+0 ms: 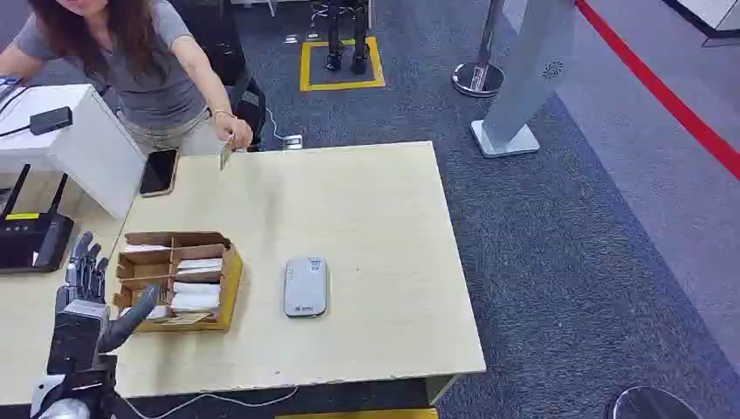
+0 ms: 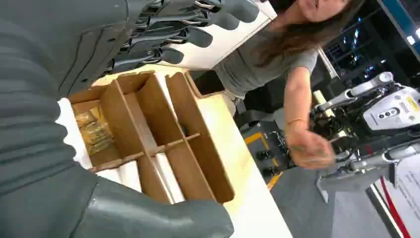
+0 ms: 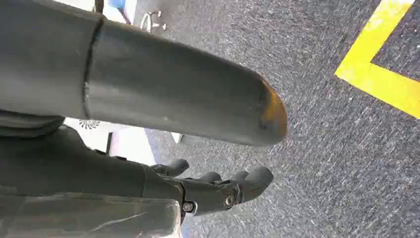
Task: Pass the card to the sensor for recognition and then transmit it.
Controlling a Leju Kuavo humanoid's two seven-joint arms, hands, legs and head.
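Observation:
A person at the table's far side holds a small card [image 1: 225, 155] up over the far edge. The grey-white card sensor [image 1: 305, 286] lies flat mid-table. To its left stands a brown divided cardboard box [image 1: 229, 278] with white cards [image 1: 196, 295] in its compartments. My left hand [image 1: 83, 292] hovers just left of the box, fingers spread and thumb pointing toward it, holding nothing. In the left wrist view the same hand [image 2: 49, 129] sits close over the box [image 2: 198, 144], the fingers [image 2: 188, 29] apart. My right hand [image 3: 218, 191] hangs over the grey carpet, holding nothing.
A black phone [image 1: 159, 171] lies beside a white box [image 1: 78, 144] at the far left, with a black router [image 1: 33, 240] nearer me. Right of the wooden table [image 1: 393, 218] is carpet with a white pillar [image 1: 524, 78] and a stanchion base [image 1: 477, 78].

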